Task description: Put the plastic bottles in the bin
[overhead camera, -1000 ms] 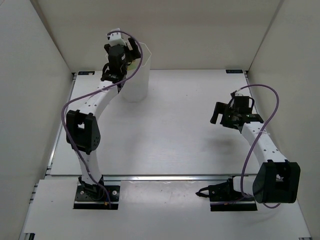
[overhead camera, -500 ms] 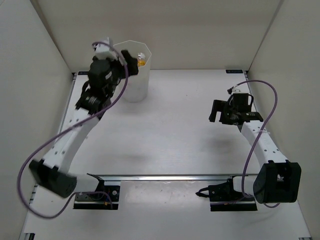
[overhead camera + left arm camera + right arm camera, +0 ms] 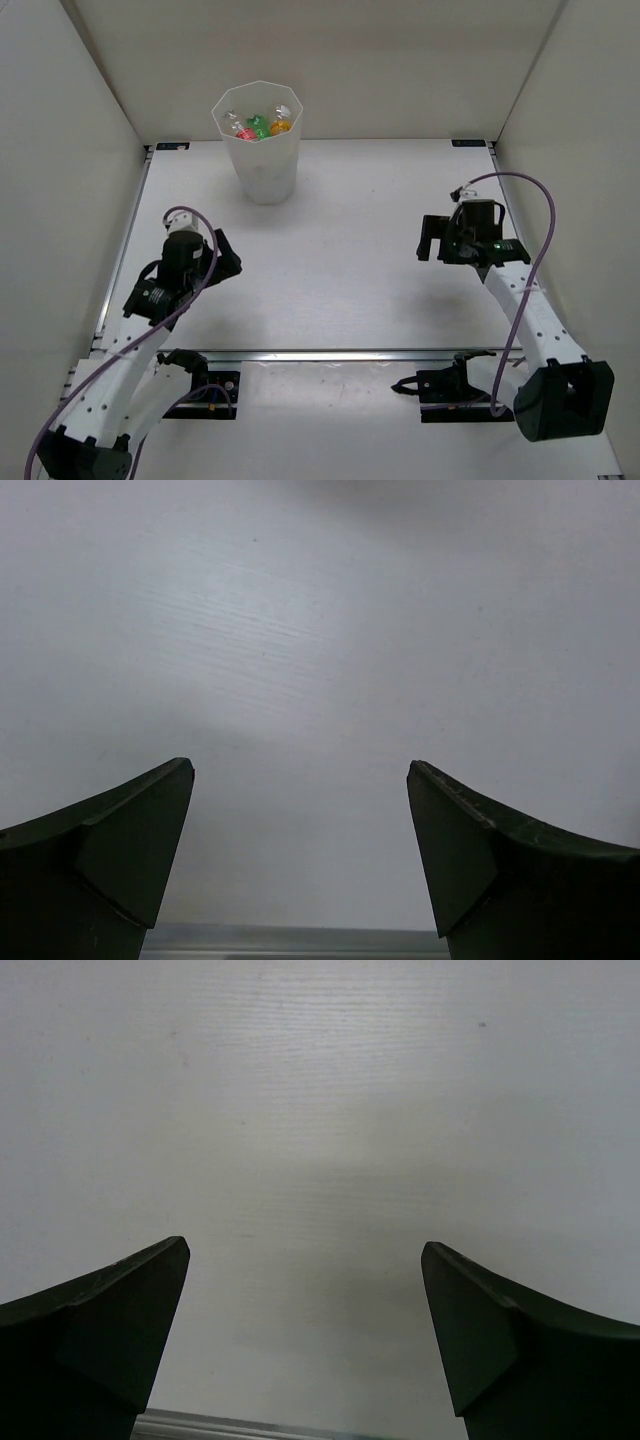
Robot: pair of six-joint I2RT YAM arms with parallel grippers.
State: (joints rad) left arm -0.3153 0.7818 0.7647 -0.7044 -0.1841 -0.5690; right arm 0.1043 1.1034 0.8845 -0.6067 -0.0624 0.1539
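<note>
The tall translucent white plastic bin (image 3: 262, 172), faceted sides & wider at the rim, is standing upright on the white table (image 3: 340, 280), close to the back wall (image 3: 400, 60). The small plastic bottles (image 3: 258, 126) are lying inside the bin, bunched together just below its rim. Looking down into it I'm making out a green one (image 3: 259, 125), an orange one (image 3: 281, 126), a bit of red (image 3: 243, 133) & some clear plastic, but can't count them all from here.

The left gripper (image 3: 222, 262) is hanging over the table on the bin's near side & a little to its left, well apart from it. Its jaws are spread wide w/ nothing btwn them. Seen from its wrist cam, the dark fingers (image 3: 120, 850) are framing only bare tabletop.

The right gripper (image 3: 435, 242) is sitting far off to the bin's right & nearer the arm bases than the bin is. Its jaws are gaping just as wide, gripping nothing, and its dark fingers (image 3: 110, 1330) are likewise framing plain white surface.

A purple cable (image 3: 545, 215) is looping along the right arm, another along the left one.
</note>
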